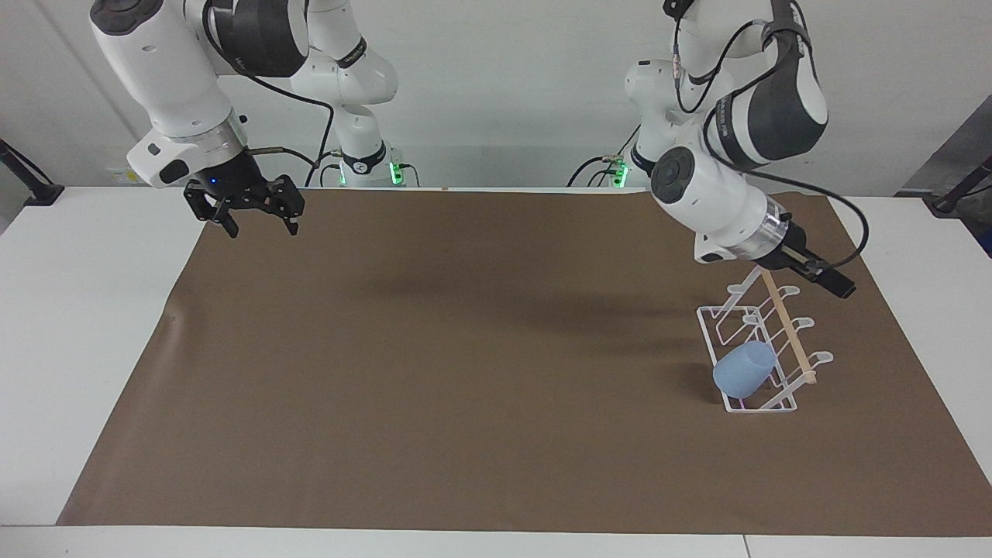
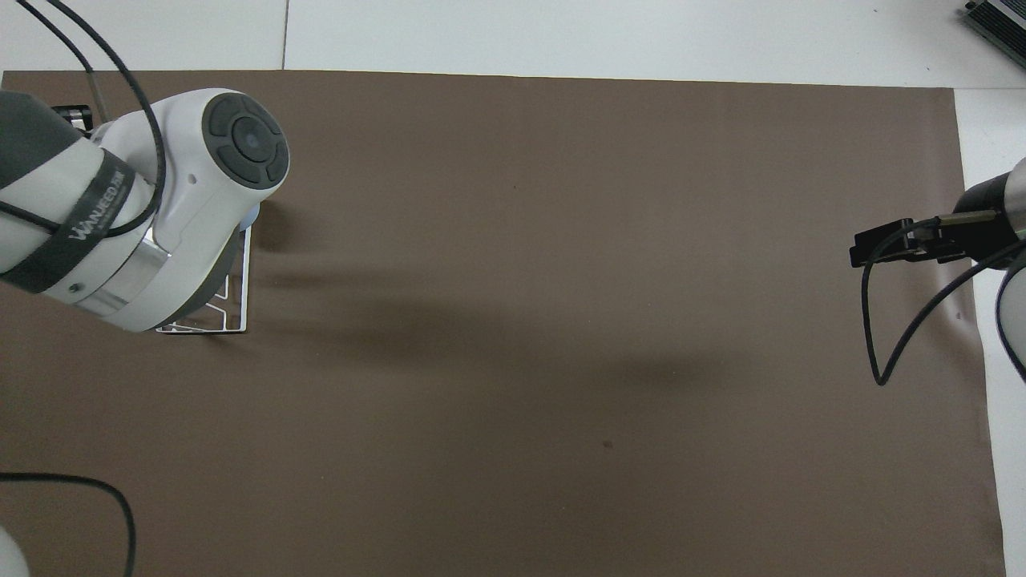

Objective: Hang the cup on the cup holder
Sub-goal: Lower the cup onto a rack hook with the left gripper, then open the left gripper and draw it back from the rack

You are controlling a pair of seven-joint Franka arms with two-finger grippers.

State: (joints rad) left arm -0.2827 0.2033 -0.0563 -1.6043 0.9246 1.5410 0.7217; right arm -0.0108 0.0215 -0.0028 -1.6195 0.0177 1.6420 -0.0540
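Observation:
The light-blue cup (image 1: 744, 370) sits tilted over a prong of the white wire cup holder (image 1: 789, 329), at the holder's end farther from the robots. No gripper touches it. My left gripper (image 1: 831, 282) is raised over the holder's end nearer the robots, holding nothing. In the overhead view the left arm covers most of the holder (image 2: 232, 320); only a sliver of the cup (image 2: 253, 215) shows. My right gripper (image 1: 260, 225) is open and empty, waiting in the air over the mat's edge at the right arm's end; it also shows in the overhead view (image 2: 878, 244).
A brown mat (image 1: 465, 372) covers most of the white table (image 1: 85, 310). The holder stands on the mat toward the left arm's end. A loose black cable (image 2: 870, 320) hangs from the right wrist.

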